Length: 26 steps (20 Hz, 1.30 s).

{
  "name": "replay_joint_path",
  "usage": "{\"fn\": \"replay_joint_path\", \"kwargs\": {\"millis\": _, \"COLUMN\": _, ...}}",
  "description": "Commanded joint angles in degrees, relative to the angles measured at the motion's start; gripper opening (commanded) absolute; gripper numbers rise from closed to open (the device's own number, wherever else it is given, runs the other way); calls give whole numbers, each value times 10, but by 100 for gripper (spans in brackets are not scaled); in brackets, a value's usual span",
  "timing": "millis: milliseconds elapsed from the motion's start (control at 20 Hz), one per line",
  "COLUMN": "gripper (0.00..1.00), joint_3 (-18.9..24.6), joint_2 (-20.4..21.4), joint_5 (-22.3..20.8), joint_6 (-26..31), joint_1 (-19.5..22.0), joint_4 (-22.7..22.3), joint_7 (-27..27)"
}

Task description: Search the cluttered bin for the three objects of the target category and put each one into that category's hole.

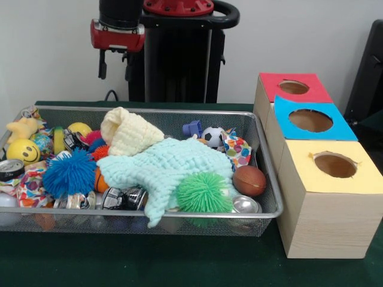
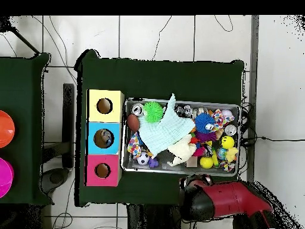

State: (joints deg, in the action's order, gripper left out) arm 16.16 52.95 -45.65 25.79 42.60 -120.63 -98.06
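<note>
The bin of silver wire mesh sits on the green table, packed with toys, cans and cloths; it also shows in the overhead view. The hole in the red-topped box is the farthest of the three boxes to the right of the bin, and appears in the overhead view too. My gripper hangs open and empty, high above and behind the bin's far rim, left of centre. In the overhead view only the red arm shows beside the bin.
The blue-topped box hole and yellow-topped box hole stand nearer. In the bin lie a mint knitted cloth, a cream knitted hat, green and blue spiky balls, a brown ball, a soccer ball and cans.
</note>
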Motion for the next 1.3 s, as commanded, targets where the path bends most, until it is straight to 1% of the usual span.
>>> {"fn": "replay_joint_path", "kwargs": {"millis": 50, "gripper": 100, "joint_3": 22, "joint_2": -9, "joint_5": 118, "joint_6": 4, "joint_1": 64, "joint_4": -40, "joint_7": -66}}
{"fn": "replay_joint_path", "kwargs": {"millis": 200, "gripper": 100, "joint_3": 5, "joint_2": -9, "joint_5": 115, "joint_6": -11, "joint_1": 65, "joint_4": -37, "joint_7": -70}}
{"fn": "replay_joint_path", "kwargs": {"millis": 400, "gripper": 100, "joint_3": -6, "joint_2": -17, "joint_5": 133, "joint_6": -13, "joint_1": 64, "joint_4": -19, "joint_7": -74}}
{"fn": "replay_joint_path", "kwargs": {"millis": 500, "gripper": 100, "joint_3": -4, "joint_2": -31, "joint_5": 140, "joint_6": -22, "joint_1": 72, "joint_4": -5, "joint_7": -71}}
{"fn": "replay_joint_path", "kwargs": {"millis": 600, "gripper": 100, "joint_3": 2, "joint_2": -42, "joint_5": 148, "joint_6": -17, "joint_1": 80, "joint_4": 11, "joint_7": -59}}
{"fn": "replay_joint_path", "kwargs": {"millis": 800, "gripper": 100, "joint_3": 12, "joint_2": -49, "joint_5": 158, "joint_6": -4, "joint_1": 88, "joint_4": 37, "joint_7": -42}}
{"fn": "replay_joint_path", "kwargs": {"millis": 1050, "gripper": 100, "joint_3": 15, "joint_2": -70, "joint_5": 149, "joint_6": -35, "joint_1": 86, "joint_4": 70, "joint_7": -42}}
{"fn": "replay_joint_path", "kwargs": {"millis": 1300, "gripper": 100, "joint_3": 27, "joint_2": -75, "joint_5": 149, "joint_6": -33, "joint_1": 94, "joint_4": 87, "joint_7": -27}}
